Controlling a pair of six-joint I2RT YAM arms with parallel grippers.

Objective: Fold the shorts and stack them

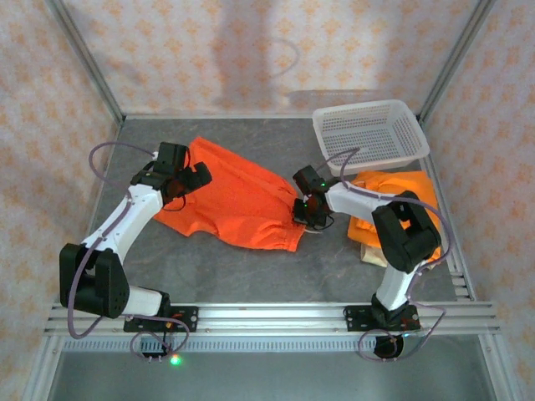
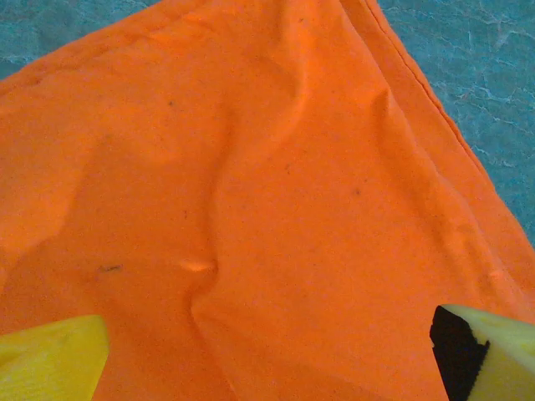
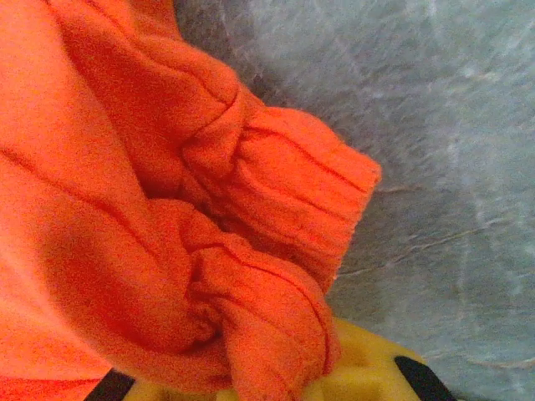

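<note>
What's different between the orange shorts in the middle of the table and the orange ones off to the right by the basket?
The middle orange shorts lie spread and rumpled; the right-hand orange shorts are folded compact. The middle pair rests on bare table, the right-hand pair on a beige pair. The right gripper pinches the middle pair's edge; nothing grips the right-hand pair. Both are bright orange.

Robot lab cell, alu frame (image 1: 267, 316), patterned backdrop walls (image 1: 209, 50), grey tabletop (image 1: 251, 267)
</note>
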